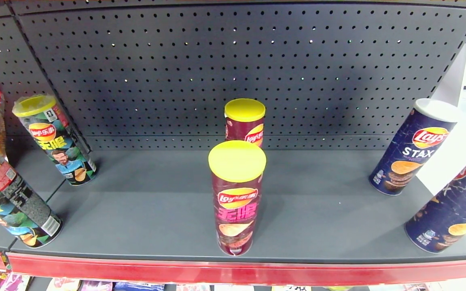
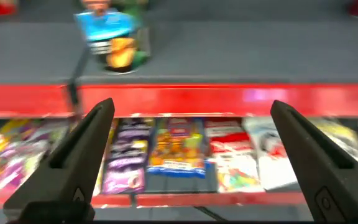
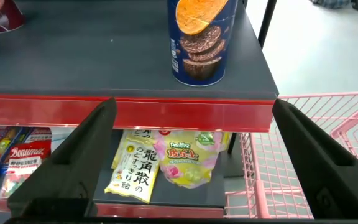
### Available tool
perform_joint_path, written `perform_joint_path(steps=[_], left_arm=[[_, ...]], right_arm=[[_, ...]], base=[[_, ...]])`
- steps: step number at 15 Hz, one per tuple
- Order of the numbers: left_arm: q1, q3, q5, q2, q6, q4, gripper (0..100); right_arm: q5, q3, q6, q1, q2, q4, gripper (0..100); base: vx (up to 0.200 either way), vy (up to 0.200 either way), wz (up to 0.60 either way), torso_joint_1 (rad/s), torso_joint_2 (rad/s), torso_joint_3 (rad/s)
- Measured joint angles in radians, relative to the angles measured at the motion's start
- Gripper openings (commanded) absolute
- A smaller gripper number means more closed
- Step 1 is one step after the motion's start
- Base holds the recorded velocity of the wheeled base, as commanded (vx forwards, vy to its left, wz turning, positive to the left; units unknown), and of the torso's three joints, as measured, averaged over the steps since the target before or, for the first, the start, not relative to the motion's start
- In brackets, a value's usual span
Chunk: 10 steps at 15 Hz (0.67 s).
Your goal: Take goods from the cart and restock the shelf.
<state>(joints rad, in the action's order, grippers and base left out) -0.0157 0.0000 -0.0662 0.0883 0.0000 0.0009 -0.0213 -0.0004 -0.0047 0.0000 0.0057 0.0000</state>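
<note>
Head view: maroon chip can [image 1: 237,198] at shelf [image 1: 318,210] front edge, likely light, stiff, slick; grab mid-body. Left gripper [image 2: 192,104], right gripper [image 3: 194,102] both gape wide, empty.

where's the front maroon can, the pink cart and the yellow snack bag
front maroon can [image 1: 238,210], head view, its label
pink cart [image 3: 337,95], right wrist view, top rail
yellow snack bag [image 3: 134,173], right wrist view, its front
</note>
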Motion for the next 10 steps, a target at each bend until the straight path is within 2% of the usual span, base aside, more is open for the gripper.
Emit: perform_joint_path(steps=[1,2,4,10], left_arm=[[-0.029,0.0,0.011,-0.002,0.002,0.0,100],[-0.028,0.0,0.03,-0.011,0.003,0.0,100],[0.004,0.0,0.101,-0.05,-0.011,-0.001,100],[0.02,0.0,0.098,-0.085,-0.007,-0.001,100]], right_arm=[[0.0,0.0,0.002,0.0,0.0,0.0,100],[0.0,0.0,0.002,0.0,0.0,0.0,100],[0.0,0.0,0.003,0.0,0.0,0.0,100],[-0.001,0.0,-0.002,0.0,-0.001,0.0,100]], base=[[0.0,0.0,0.0,0.0,0.0,0.0],[0.0,0.0,0.0,0.0,0.0,0.0],[0.0,0.0,0.0,0.0,0.0,0.0],[0.0,0.0,0.0,0.0,0.0,0.0]])
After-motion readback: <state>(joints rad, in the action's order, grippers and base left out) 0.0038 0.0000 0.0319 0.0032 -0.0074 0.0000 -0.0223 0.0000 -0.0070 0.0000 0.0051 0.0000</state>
